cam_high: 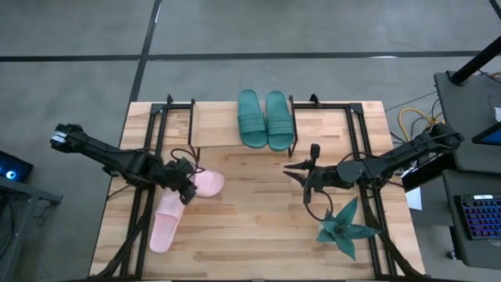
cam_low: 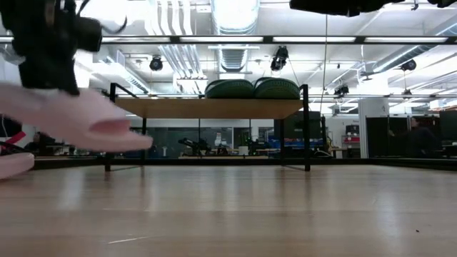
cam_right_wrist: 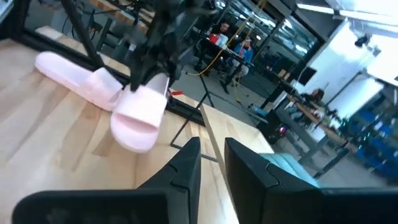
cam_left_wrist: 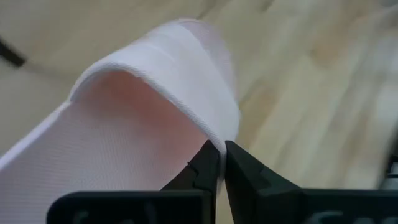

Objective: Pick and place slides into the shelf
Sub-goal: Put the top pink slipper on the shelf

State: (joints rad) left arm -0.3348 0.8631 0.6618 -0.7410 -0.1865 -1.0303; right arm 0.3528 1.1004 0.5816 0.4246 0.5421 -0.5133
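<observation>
One pale pink slide point(cam_high: 207, 185) point(cam_low: 75, 118) point(cam_right_wrist: 138, 109) is lifted off the table by my left gripper point(cam_high: 185, 182) point(cam_left_wrist: 221, 155), which is shut on it. The other pink slide point(cam_high: 164, 223) point(cam_low: 13, 164) point(cam_right_wrist: 68, 74) lies flat on its sole near the table's left side. The two dark teal-green slides point(cam_high: 264, 117) point(cam_low: 251, 88) rest side by side on the shelf's board top point(cam_high: 213, 129) point(cam_low: 207, 108). My right gripper point(cam_high: 293, 169) point(cam_right_wrist: 212, 155) hovers right of the table's middle, narrowly open and holding nothing. My left gripper pinches the pink slide's side edge point(cam_left_wrist: 224, 127), where the wide strap comes down to the sole, between its two fingertips. The fingers come from the table's left, slanting down. The slide is lifted clear of the table and sits roughly level, stretching toward the table's right.
A spiky teal star-shaped plant point(cam_high: 344, 227) sits near the table's right near corner, beside my right arm. Black metal frames point(cam_high: 149, 196) point(cam_high: 364, 157) run along both sides of the table. Bare wood lies between the grippers and in front of the shelf.
</observation>
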